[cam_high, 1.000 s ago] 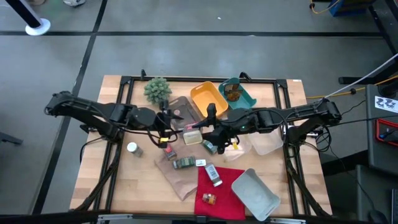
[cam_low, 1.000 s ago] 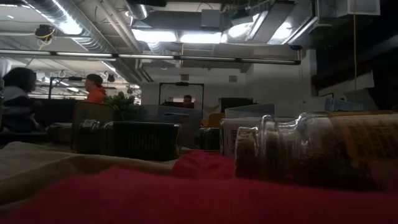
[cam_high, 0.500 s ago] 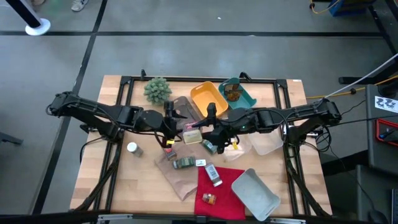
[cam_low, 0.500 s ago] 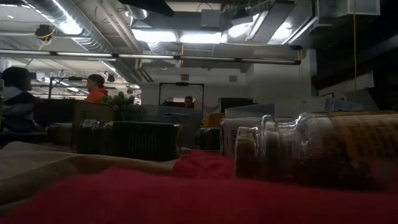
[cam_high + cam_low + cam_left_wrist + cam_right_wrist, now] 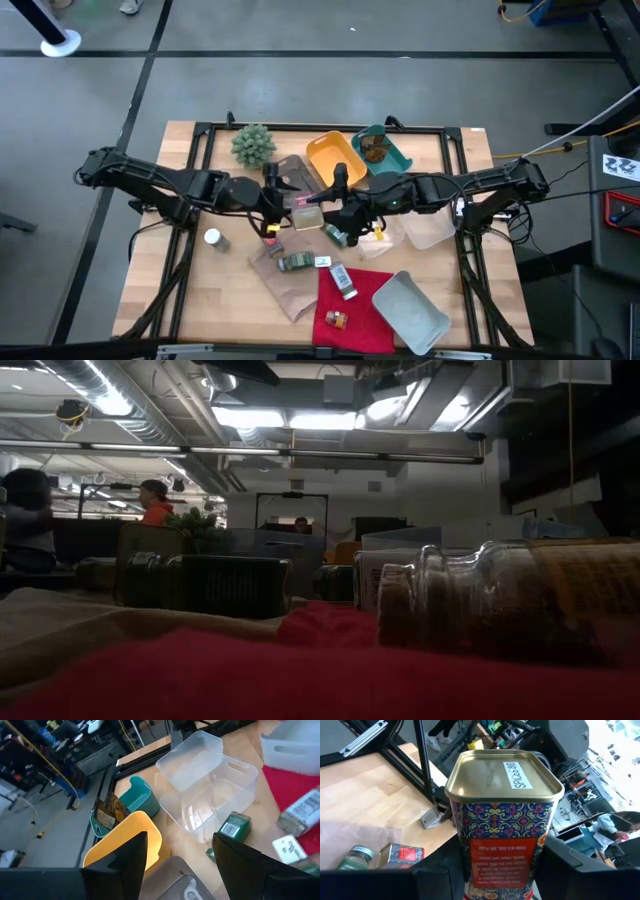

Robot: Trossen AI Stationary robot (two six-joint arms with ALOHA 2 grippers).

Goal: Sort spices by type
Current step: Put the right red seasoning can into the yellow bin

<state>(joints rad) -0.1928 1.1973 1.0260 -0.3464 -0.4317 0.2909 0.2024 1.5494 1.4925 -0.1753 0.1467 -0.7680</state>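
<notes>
**Spice tin held above the middle of the bench**

Spice tin [image 5: 502, 815], red with a gold lid, sits clamped between the right gripper's [image 5: 318, 213] fingers, over the bench's [image 5: 230, 290] middle. The left gripper [image 5: 283, 196] hangs just beside it with its jaws spread and nothing between them.

Crowding them are the yellow tray [image 5: 335, 160] and teal tray [image 5: 385, 148] toward the far edge, and a clear tray [image 5: 430, 228] near the right edge. Green-capped jars [image 5: 338, 235] lie just under the grippers. A dark jar [image 5: 296, 262] rests on brown paper [image 5: 290, 285]; a labelled jar [image 5: 342, 280] and a small brown jar [image 5: 336, 320] lie on the red cloth [image 5: 355, 305], near the front edge. A white-capped jar [image 5: 212, 238] stands alone toward the left edge, with bare wood around it. A spiky green plant [image 5: 253, 143] fills the far left corner.
</notes>
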